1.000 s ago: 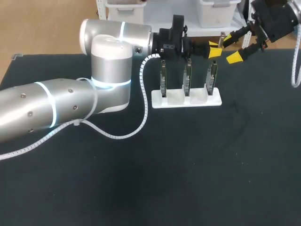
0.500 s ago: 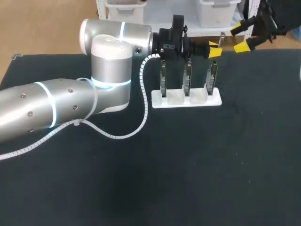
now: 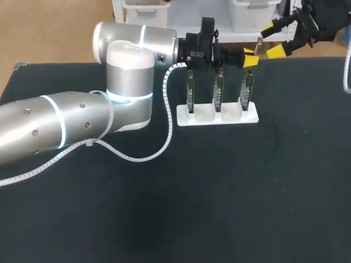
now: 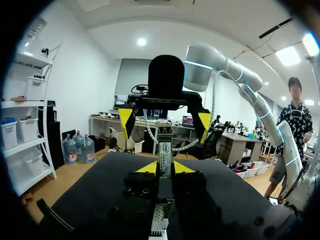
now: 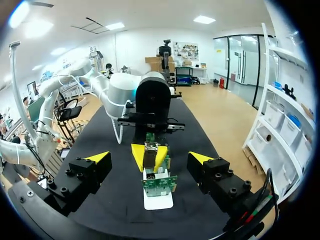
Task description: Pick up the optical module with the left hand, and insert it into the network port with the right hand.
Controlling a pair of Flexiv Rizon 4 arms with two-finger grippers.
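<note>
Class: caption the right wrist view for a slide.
Open right end effector faces left end effector gripping the optical module.

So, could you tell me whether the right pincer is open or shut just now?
Open. In the right wrist view the yellow tips of the right pincer stand wide apart, touching nothing.

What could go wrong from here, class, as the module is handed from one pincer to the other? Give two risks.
1. The left pincer is shut on the optical module while the right pincer stands open, facing it; a badly timed release could drop the module.
2. Upright boards in the white stand sit close by the left pincer; a low approach might knock them.
</note>
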